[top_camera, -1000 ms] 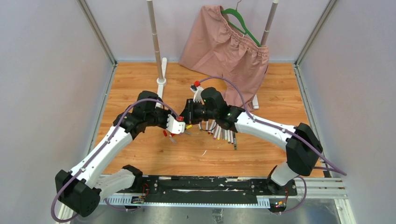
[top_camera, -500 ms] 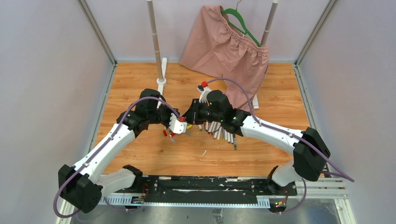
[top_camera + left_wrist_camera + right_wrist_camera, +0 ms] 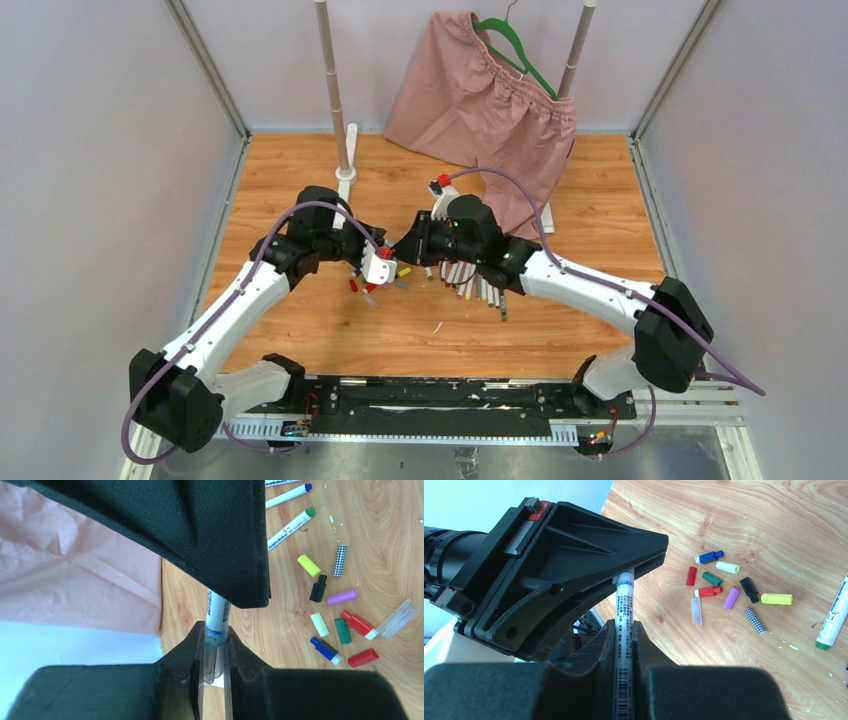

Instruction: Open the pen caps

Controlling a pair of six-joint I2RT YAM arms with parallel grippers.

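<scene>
My left gripper (image 3: 216, 635) is shut on the clear cap (image 3: 215, 655) at the end of a white pen (image 3: 218, 611). My right gripper (image 3: 624, 627) is shut on that pen's barrel (image 3: 624, 605). The two grippers meet end to end above the table in the top view, left (image 3: 383, 263) and right (image 3: 412, 246). Several loose pen caps lie on the wood below: yellow (image 3: 308, 565), black (image 3: 318, 588), purple (image 3: 342, 596), red (image 3: 363, 657) and blue (image 3: 709, 557). A row of other pens (image 3: 480, 285) lies under the right arm.
Pink shorts (image 3: 490, 95) on a green hanger (image 3: 520, 50) hang from a rack at the back, with two poles (image 3: 333, 90) on white bases (image 3: 345, 178). Grey walls close the left and right sides. Several pens (image 3: 291, 526) lie past the caps.
Both arms have shifted a little, the right arm's elbow moving right and its wrist turning. Both grippers keep their hold on the same pen.
</scene>
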